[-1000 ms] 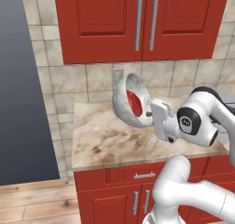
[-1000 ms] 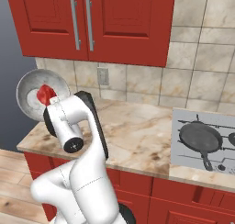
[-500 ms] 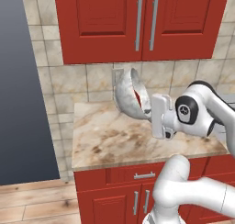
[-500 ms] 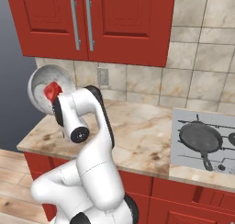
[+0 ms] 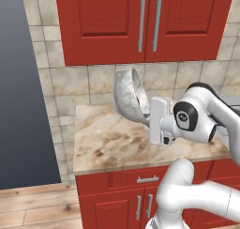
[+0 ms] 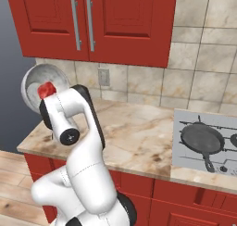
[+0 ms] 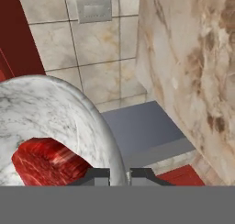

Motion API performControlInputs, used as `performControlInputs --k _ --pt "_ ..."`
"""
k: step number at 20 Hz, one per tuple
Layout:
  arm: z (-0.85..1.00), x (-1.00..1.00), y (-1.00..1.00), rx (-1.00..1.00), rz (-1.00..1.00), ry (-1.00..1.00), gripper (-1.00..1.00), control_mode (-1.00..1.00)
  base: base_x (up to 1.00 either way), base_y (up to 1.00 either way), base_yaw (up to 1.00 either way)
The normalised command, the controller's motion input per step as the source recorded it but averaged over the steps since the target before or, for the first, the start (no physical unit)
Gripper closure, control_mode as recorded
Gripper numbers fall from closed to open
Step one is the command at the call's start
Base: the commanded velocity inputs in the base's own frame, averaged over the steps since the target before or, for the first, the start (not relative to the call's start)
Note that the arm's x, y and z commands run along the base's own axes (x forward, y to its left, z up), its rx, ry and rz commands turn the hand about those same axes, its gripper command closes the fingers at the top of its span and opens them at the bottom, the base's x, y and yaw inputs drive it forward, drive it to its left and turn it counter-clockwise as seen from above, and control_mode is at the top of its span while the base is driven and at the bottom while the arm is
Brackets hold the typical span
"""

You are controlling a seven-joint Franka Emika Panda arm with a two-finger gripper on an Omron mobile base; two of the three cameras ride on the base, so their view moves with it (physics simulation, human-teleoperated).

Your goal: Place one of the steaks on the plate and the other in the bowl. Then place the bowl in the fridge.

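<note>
Grey-white marbled metal, round and deep: the bowl point(image 5: 127, 97), thin-rimmed, carried in the air above the marbled beige surface point(image 5: 112, 141) and tipped well onto its side, so that its mouth faces sideways rather than up. Contents: one steak point(image 7: 43, 163), a dark-red slab lying against the inner wall (seen as a red patch inside the bowl from the right base view as well). Holder: the claw point(image 7: 119, 175), its two dark tips pinched on the bowl's thin rim, one tip to each side of the wall, as the hand view shows; the white arm bends back from it toward the base. Position: the bowl hangs near the left end of the surface, in front of the tiled backsplash point(image 5: 70, 85) and below the red wall cabinets point(image 5: 140, 24) with their long steel bar handles. Other items: a black skillet point(image 6: 203, 141) with a long handle, resting on the grey cooktop point(image 6: 185, 121) far to the right, well apart from the bowl; a grey wall outlet plate point(image 6: 103, 76) on the tiles; red base cabinets point(image 5: 122, 202) under the surface; wood-plank floor point(image 5: 33, 207). Markings: no brand, label or legible writing on any item.
</note>
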Motion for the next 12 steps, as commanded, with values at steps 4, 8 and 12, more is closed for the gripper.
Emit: performControlInputs --k 4,8,12 --pt "0.18 -0.48 -0.78 -0.27 0.00 0.25 1.00 -1.00 0.00 0.00 0.00" --pt "0.06 -0.35 -0.71 -0.28 0.00 0.25 1.00 -1.00 0.00 0.00 0.00" --pt "0.03 -0.19 -0.47 -0.28 0.00 0.25 1.00 -1.00 0.00 0.00 0.00"
